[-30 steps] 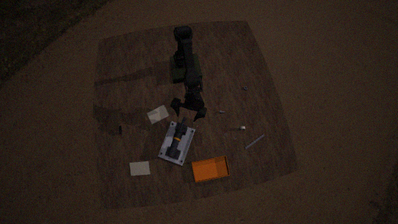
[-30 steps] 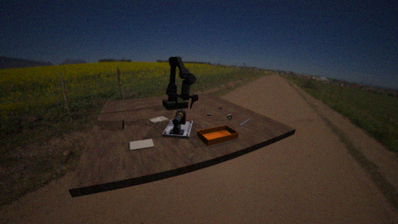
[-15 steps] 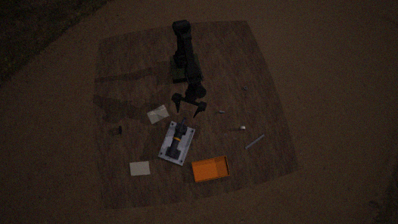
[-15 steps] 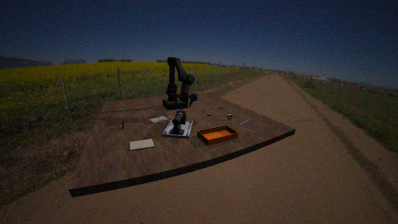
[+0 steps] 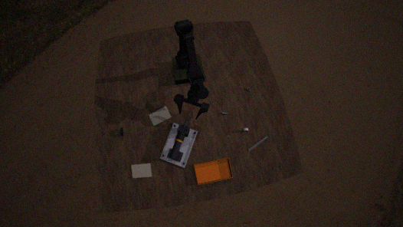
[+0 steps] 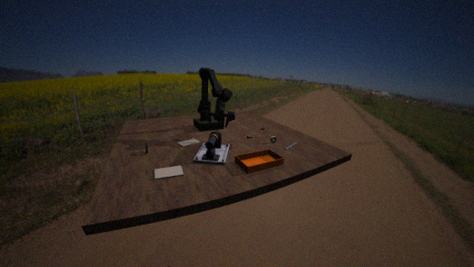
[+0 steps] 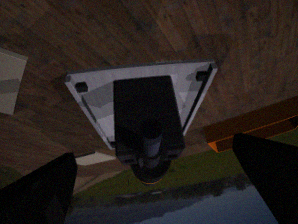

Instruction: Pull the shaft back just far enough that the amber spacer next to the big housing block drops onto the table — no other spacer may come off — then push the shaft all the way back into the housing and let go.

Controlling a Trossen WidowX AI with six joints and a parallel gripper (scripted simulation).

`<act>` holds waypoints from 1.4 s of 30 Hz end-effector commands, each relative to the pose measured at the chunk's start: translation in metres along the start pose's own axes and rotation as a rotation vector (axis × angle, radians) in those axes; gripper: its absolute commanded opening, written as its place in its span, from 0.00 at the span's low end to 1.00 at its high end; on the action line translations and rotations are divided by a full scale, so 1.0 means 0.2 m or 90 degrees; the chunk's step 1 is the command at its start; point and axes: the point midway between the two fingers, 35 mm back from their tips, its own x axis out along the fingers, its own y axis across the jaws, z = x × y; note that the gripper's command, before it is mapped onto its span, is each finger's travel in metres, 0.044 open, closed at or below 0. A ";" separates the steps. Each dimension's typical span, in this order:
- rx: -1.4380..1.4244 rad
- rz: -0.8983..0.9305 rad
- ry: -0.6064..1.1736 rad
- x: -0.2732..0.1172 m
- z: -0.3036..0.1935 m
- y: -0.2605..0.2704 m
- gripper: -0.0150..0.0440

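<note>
The shaft (image 5: 186, 121) (image 7: 152, 144) lies in the dark assembly on the pale base plate (image 5: 168, 147) (image 6: 223, 155) (image 7: 100, 110), its free end sticking out toward the arm. A dark block (image 5: 184, 130) (image 7: 145, 100) stands at that end, another dark block (image 5: 175, 154) at the far end. An amber ring (image 5: 179, 140) (image 7: 149, 183) shows between them, around the dark body; other spacers cannot be told apart in the dark. My gripper (image 5: 188, 115) (image 7: 156, 152) is open and empty, off the shaft's free end, with its fingers on either side of the shaft's line.
An orange tray (image 5: 207, 173) (image 6: 259, 161) stands beside the plate. Two pale cards (image 5: 142, 170) (image 5: 159, 116) lie on the other side. A small dark upright piece (image 5: 122, 132) (image 6: 146, 148), a thin rod (image 5: 257, 143) (image 6: 291, 145) and several small parts are farther out.
</note>
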 end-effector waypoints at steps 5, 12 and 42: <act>0.003 0.002 0.002 0.01 0.00 0.00 1.00; 0.003 0.002 0.003 0.07 -0.01 0.00 1.00; 0.003 0.002 0.004 0.21 -0.01 0.01 1.00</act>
